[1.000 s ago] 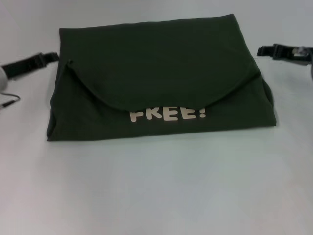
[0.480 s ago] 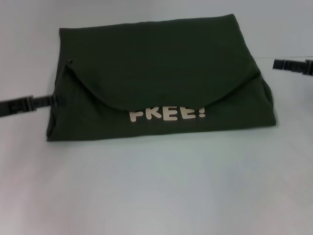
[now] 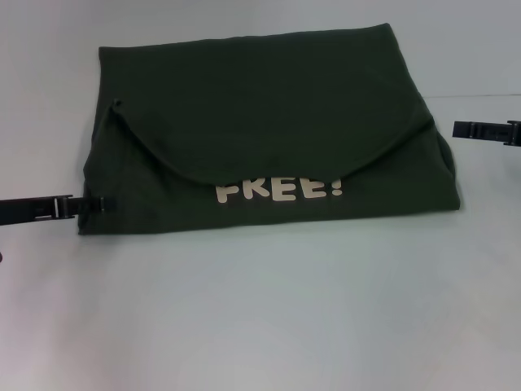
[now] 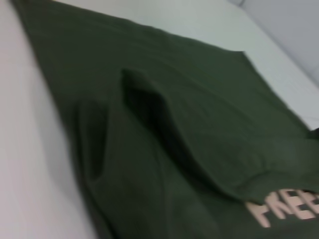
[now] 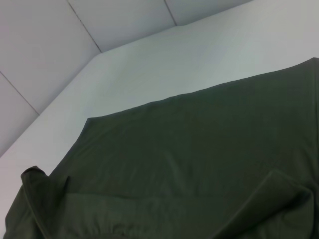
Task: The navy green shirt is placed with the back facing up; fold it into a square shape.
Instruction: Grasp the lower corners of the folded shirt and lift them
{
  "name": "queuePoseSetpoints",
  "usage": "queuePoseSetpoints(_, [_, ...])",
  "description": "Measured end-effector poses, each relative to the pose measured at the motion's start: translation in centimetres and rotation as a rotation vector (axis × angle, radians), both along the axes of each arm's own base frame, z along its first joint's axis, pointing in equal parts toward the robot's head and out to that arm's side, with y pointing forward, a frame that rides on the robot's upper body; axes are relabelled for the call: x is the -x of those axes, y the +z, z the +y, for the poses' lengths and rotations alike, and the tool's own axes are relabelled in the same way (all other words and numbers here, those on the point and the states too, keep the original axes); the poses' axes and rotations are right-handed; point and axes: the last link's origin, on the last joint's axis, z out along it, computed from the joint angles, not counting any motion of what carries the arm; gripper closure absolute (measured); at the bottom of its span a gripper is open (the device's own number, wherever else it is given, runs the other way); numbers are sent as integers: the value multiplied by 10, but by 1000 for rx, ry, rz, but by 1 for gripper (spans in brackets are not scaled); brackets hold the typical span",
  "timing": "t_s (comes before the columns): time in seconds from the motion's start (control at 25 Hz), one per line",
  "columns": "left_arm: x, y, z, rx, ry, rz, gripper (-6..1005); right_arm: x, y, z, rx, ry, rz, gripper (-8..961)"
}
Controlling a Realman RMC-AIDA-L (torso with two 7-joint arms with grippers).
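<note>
Table (image 3: 269, 309): pale, plain surface; the bare stretch nearest the robot lies in front of the shirt's near hem.
Navy green shirt (image 3: 260, 106): lies flat on the table, folded into a wide, roughly rectangular bundle, broader at its near edge than at its far edge.
Lettering (image 3: 278, 190): cream block letters on the shirt's near band, just below the flap; they read "FREE!", with the tops of the letters tucked under the flap's edge. The left wrist view (image 4: 284, 209) shows the start of the same word.
Flap (image 3: 269, 130): a curved fold of the shirt's plain side, laid from the shirt's far edge down over its middle and ending in a rounded lip just above the lettering.
Left gripper (image 3: 102, 204): thin black fingers reach in level from the left over the shirt's near-left corner, the tips at the cloth's edge; whether they are parted or have hold of the cloth I cannot tell.
Right gripper (image 3: 457, 128): black fingers come in from the right, just beside the shirt's right edge, farther back than the left one and apart from the cloth; how far open they are I cannot tell.
Wall panels (image 5: 75, 35): pale, seamed panels beyond the shirt's far edge, seen in the right wrist view.
</note>
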Motion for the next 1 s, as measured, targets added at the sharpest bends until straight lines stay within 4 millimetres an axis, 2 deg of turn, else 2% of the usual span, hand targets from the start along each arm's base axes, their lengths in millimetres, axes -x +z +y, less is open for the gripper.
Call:
queuePoseSetpoints(0.4, [8,-13,6,-17,8,122,219,2,0,1,5,5,3,78])
queuePoseSetpoints(1.0, [8,-24,4,0,-28,161,225,-1,-4,-2,13,-3,7,77])
